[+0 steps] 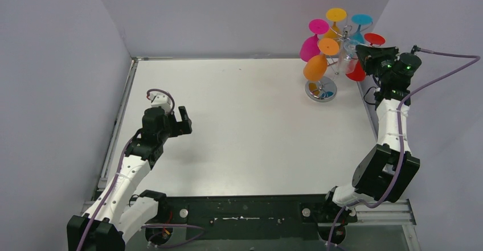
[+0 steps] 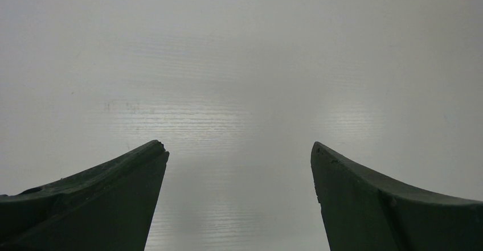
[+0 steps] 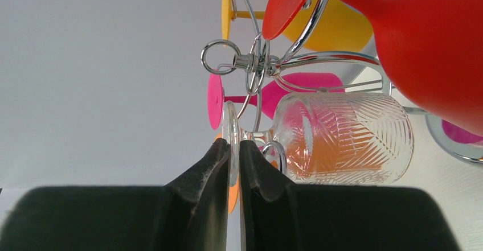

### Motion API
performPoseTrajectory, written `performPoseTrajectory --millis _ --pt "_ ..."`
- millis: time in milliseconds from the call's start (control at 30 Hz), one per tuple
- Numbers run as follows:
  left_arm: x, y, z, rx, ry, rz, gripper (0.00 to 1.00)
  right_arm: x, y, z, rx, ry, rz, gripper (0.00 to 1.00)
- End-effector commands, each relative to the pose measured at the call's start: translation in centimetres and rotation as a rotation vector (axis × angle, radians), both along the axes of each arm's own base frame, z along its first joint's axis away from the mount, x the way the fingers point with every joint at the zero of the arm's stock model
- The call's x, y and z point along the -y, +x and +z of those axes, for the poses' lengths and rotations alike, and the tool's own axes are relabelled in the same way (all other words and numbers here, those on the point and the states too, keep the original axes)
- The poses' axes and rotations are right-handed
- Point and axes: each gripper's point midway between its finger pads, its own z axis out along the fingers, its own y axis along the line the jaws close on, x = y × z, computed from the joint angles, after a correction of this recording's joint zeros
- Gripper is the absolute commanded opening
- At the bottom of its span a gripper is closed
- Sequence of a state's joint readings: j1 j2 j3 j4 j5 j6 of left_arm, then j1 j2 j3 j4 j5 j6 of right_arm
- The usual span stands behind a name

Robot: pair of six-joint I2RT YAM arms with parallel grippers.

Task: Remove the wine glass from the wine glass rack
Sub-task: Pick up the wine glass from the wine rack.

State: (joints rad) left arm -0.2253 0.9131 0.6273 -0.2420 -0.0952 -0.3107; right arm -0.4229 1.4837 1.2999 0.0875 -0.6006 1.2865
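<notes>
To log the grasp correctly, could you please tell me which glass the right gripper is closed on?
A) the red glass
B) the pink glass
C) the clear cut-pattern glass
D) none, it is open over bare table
C: in the right wrist view the right gripper is shut, its fingers pinching the round foot of the clear cut-pattern glass at the wine glass rack.
</notes>
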Motion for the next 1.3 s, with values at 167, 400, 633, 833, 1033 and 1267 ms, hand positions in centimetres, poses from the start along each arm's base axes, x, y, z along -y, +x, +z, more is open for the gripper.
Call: performPoseTrajectory --millis 167,400,633,833,1033,1267 --pt "0.3 0.8 1.6 0.054 -0.028 -0.009 0.95 1.6 -0.9 6.3 0.161 -0.076 -0.097 0.0" --pt "0.3 0.8 1.6 0.052 -0.028 -0.009 0.95 1.9 -1.7 6.9 0.17 -0.083 -0.127 0.0" --pt "0.2 0.8 1.5 0.048 -0.029 -0.007 0.95 2.5 -3.5 6.7 0.17 -0.07 -0.128 0.0" --pt "0.3 0.7 1.5 0.047 -0.032 -0.012 0.95 2.3 -4.8 6.8 0.168 -0.089 -0.112 0.0" --pt "0.5 0.7 1.4 0.043 -0.037 -0.021 0.95 0.7 -6.2 6.2 0.158 -0.098 -0.058 0.0" --pt "1.8 0.7 0.6 -0.027 -0.056 -0.088 0.96 -0.6 -8.6 4.8 0.072 -0.228 -0.045 0.0"
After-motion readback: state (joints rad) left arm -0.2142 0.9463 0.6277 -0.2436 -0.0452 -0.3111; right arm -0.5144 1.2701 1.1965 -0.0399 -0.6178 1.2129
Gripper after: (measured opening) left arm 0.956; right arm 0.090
